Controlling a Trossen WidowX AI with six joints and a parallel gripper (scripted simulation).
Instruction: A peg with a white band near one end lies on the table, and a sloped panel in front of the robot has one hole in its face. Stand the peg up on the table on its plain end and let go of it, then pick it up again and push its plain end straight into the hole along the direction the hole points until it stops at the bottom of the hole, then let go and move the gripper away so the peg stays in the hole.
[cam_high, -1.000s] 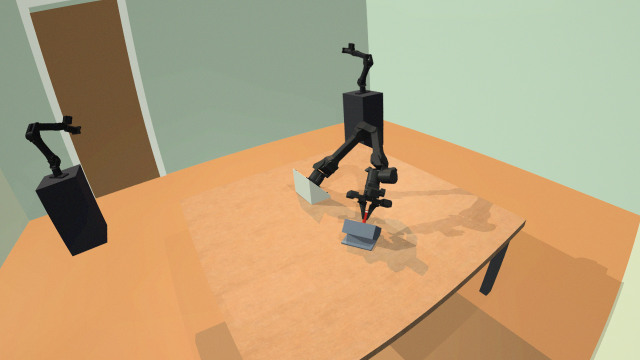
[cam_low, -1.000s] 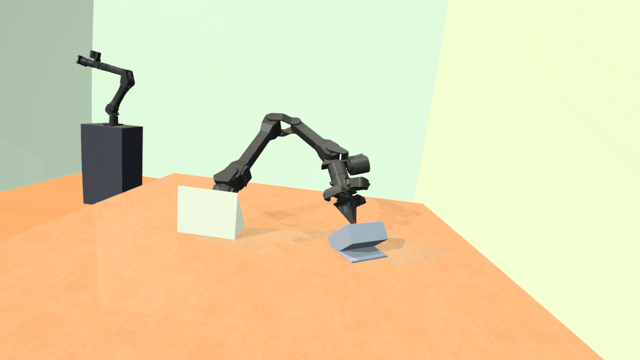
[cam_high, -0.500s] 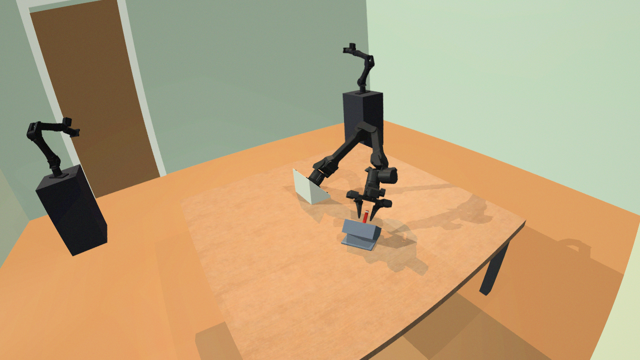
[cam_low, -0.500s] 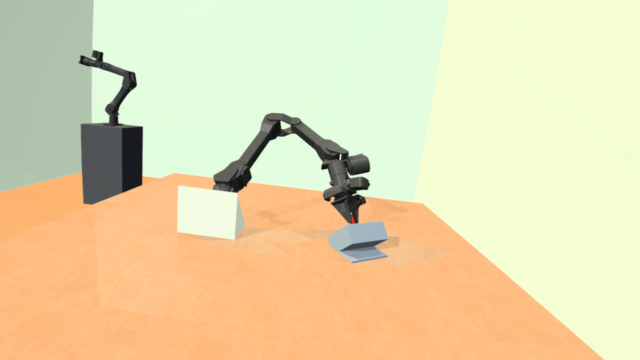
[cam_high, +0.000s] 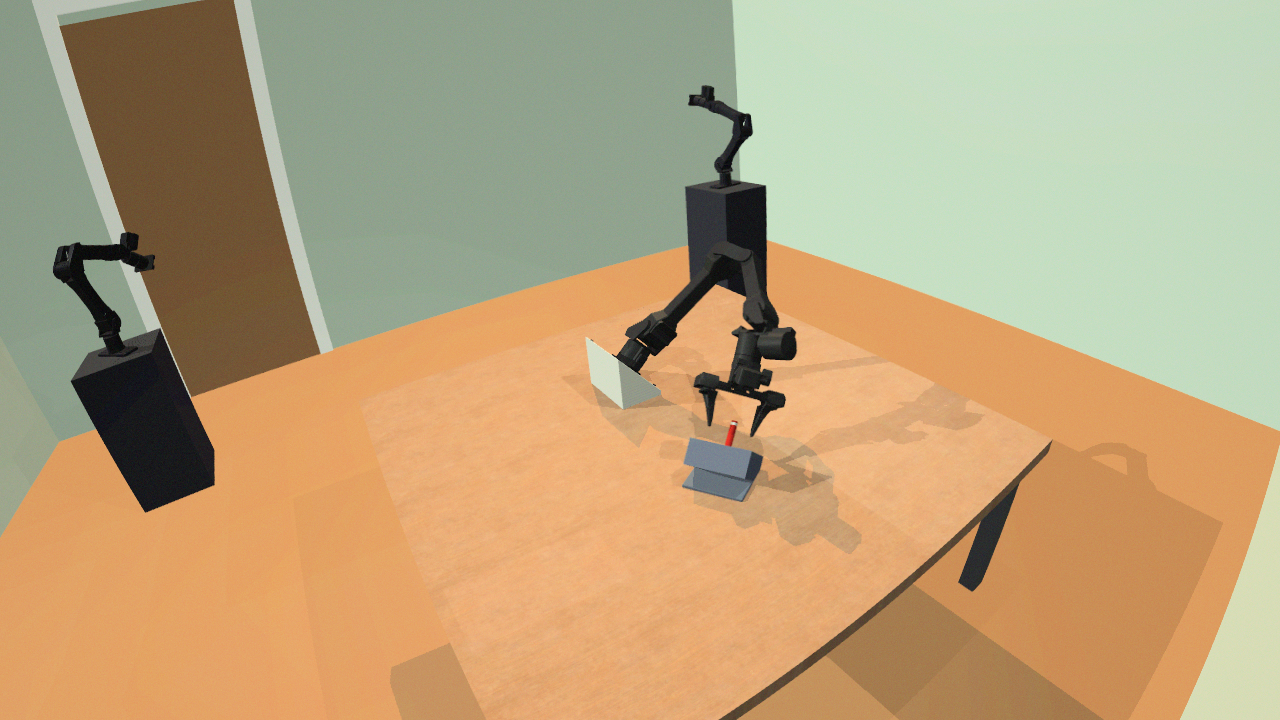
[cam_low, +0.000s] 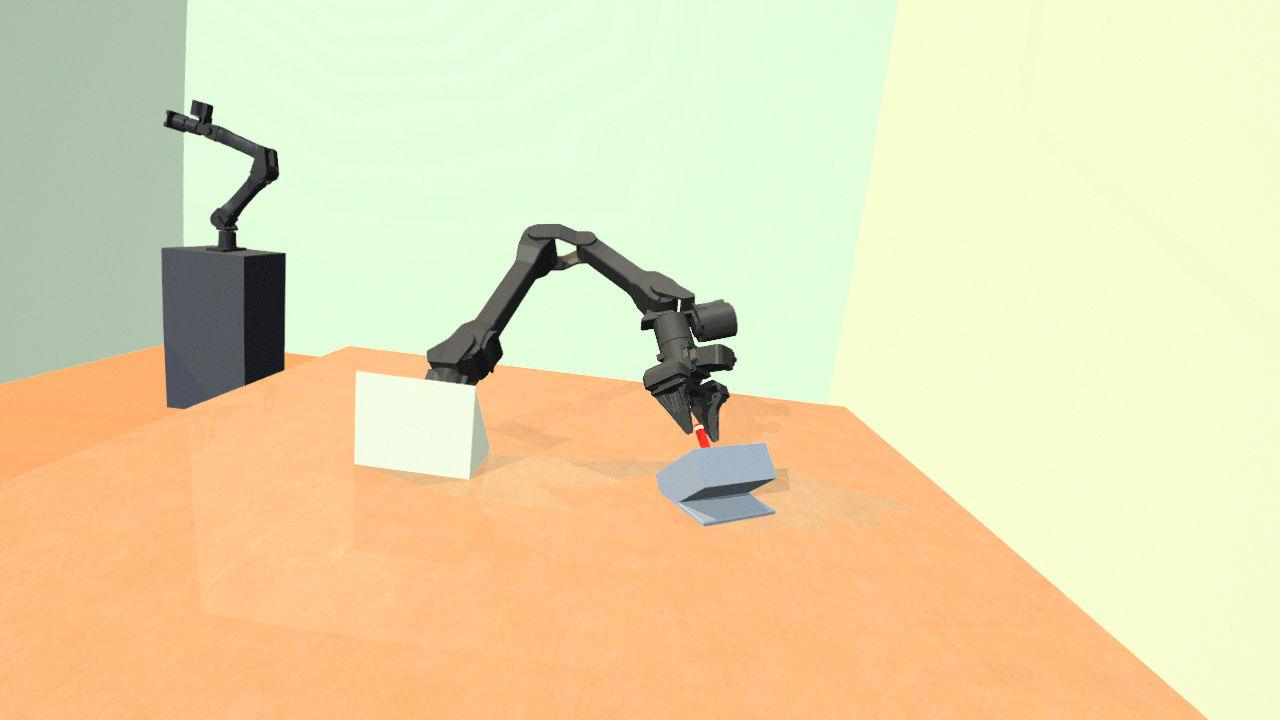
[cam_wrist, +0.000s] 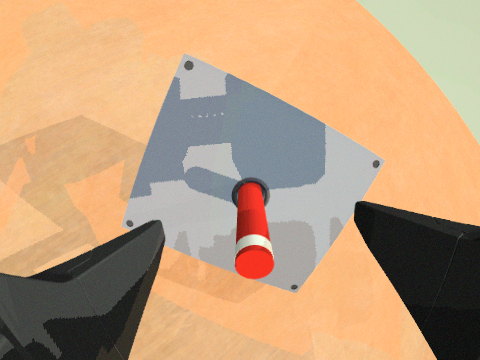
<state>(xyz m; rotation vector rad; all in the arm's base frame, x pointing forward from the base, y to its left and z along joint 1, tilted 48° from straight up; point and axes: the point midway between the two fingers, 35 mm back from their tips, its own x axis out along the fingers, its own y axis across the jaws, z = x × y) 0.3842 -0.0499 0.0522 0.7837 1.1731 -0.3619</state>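
The red peg (cam_high: 730, 435) (cam_low: 702, 437) (cam_wrist: 252, 215) stands in the hole of the sloped grey-blue panel (cam_high: 716, 455) (cam_low: 733, 463) (cam_wrist: 280, 145), tilted with the hole and with its white-banded end outward. The dark ring of the hole shows around the peg's foot in the wrist view. The peg's plain end is inside the hole and hidden, so its depth there cannot be seen. My gripper (cam_high: 731, 430) (cam_low: 701, 437) (cam_wrist: 260, 222) is wide open. Its fingers are on either side of the peg, well apart from it, and hold nothing.
A white wedge-shaped block (cam_high: 617, 380) (cam_low: 416, 425) stands by the arm's base. The wooden table (cam_high: 537, 555) (cam_low: 447, 582) carries the panel's stand. Two other arms (cam_high: 89, 277) (cam_high: 738, 134) stand on dark pedestals beyond the table.
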